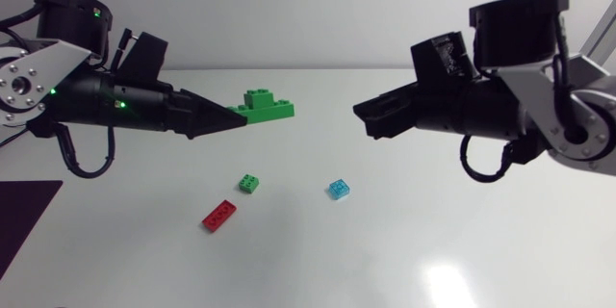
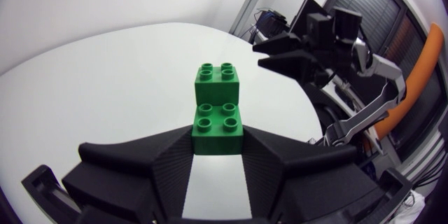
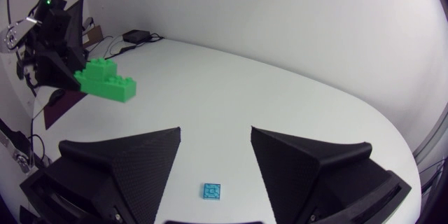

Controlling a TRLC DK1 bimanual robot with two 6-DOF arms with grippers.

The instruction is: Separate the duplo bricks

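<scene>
Well above the table (image 1: 433, 241), the left gripper (image 1: 238, 116) (image 2: 218, 147) is clenched on the stack (image 1: 265, 106) (image 2: 218, 112) (image 3: 105, 80), two green pieces, a small one seated on a longer one. In the left wrist view both fingers press the longer piece from its two sides, and the rest of the stack juts out ahead of the fingertips. The stack touches nothing else and hangs over the table's far half, left of its middle.

The right gripper (image 1: 366, 121) (image 3: 213, 136) faces it from the other side, well apart from it, jaws spread and holding nothing.

Three loose bricks lie on the table near its middle, each apart from the others. The green brick (image 1: 249, 184) is below the stack. The red brick (image 1: 219, 215) lies just beside it, toward the near edge and the left. The blue brick (image 1: 338, 190) (image 3: 211, 191) is to the right, on the table beneath the gap between the right gripper's fingers in its wrist view.
</scene>
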